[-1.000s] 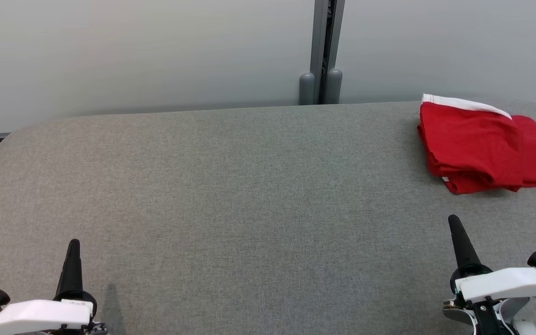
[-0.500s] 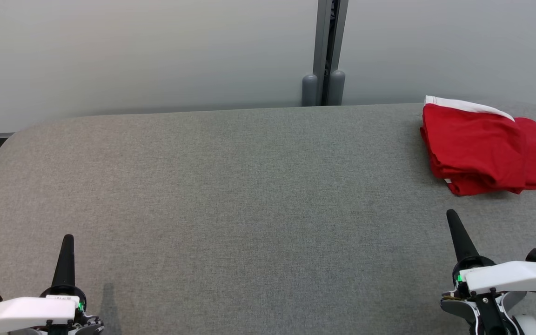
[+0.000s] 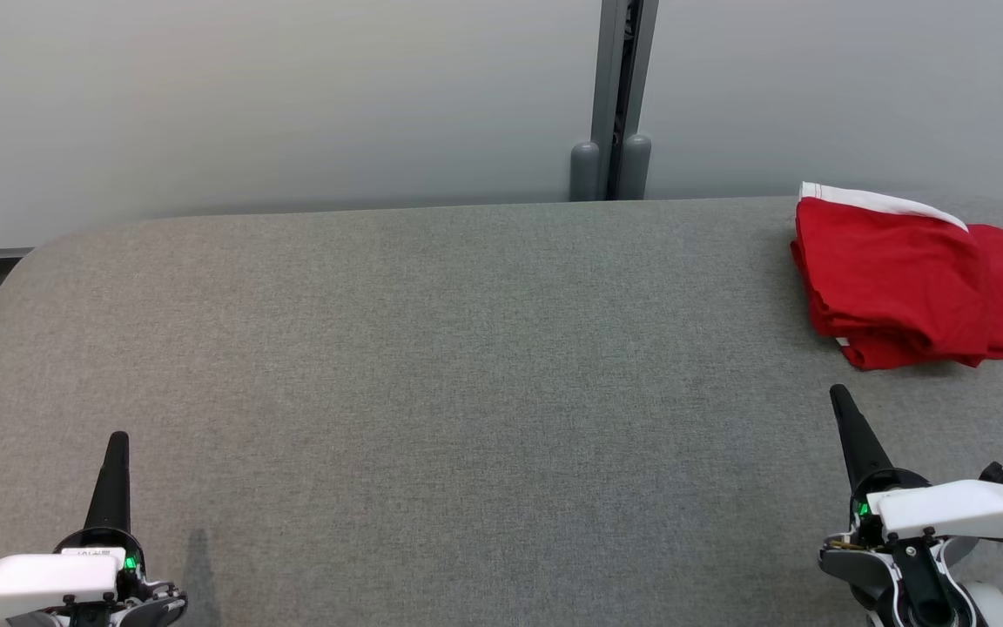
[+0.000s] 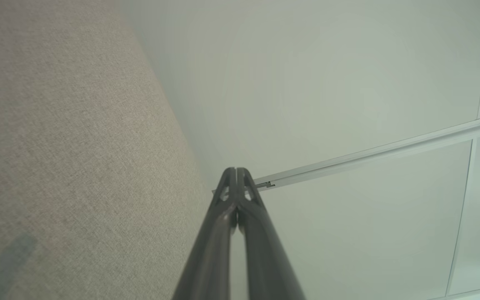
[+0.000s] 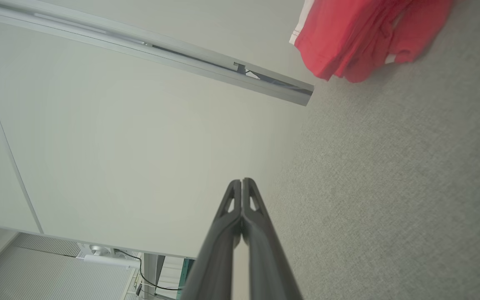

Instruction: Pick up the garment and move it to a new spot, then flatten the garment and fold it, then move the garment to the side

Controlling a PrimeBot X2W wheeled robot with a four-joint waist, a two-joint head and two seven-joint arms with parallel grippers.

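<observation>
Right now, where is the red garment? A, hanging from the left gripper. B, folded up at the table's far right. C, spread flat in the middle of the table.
B: the red garment lies folded on the grey table at its far right, beyond the right gripper and apart from it.

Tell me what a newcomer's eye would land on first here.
The red garment, folded with a white edge, lies at the far right of the grey table. The left gripper and right gripper hover shut at the lower corners of the head view, both apart from it.
</observation>
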